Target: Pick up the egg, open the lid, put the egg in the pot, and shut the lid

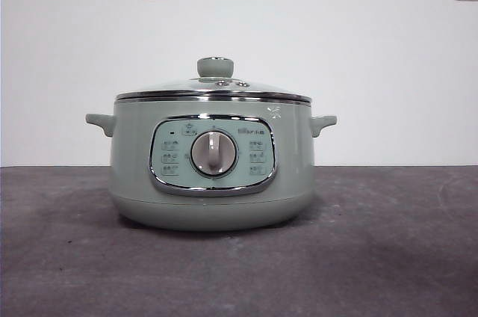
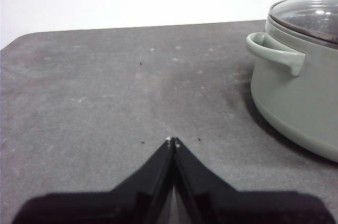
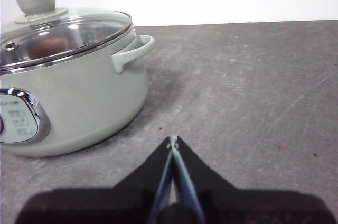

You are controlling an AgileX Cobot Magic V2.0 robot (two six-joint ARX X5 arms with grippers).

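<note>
Left side: the left gripper rests low over bare table, jaws pressed together at the tips and holding nothing. The pot stands well apart from it, one side handle turned toward this arm.

Centre: in the front view the pot sits squarely on the table, control panel and dial facing the camera. The lid is seated flat on the rim, knob upright. No arm shows in this view.

Right side: the right gripper also hangs low over the table, jaws closed tip to tip, empty, clear of the pot. Through the glass of the lid a reddish-brown rounded shape shows inside the pot; this is judged to be the egg, though glare blurs its outline.

Assessment: egg in, lid on, both arms withdrawn; the task appears complete or all but complete.

Remaining risks:
- Either arm, if it swings inward at its present low height, could strike a side handle and shove the pot, rattling the lid off its seat.
- The egg, loose on a hard floor, could roll and crack from any such jolt.
- The lid's seating on the far rim cannot be confirmed; if slightly askew, it may slip.
</note>
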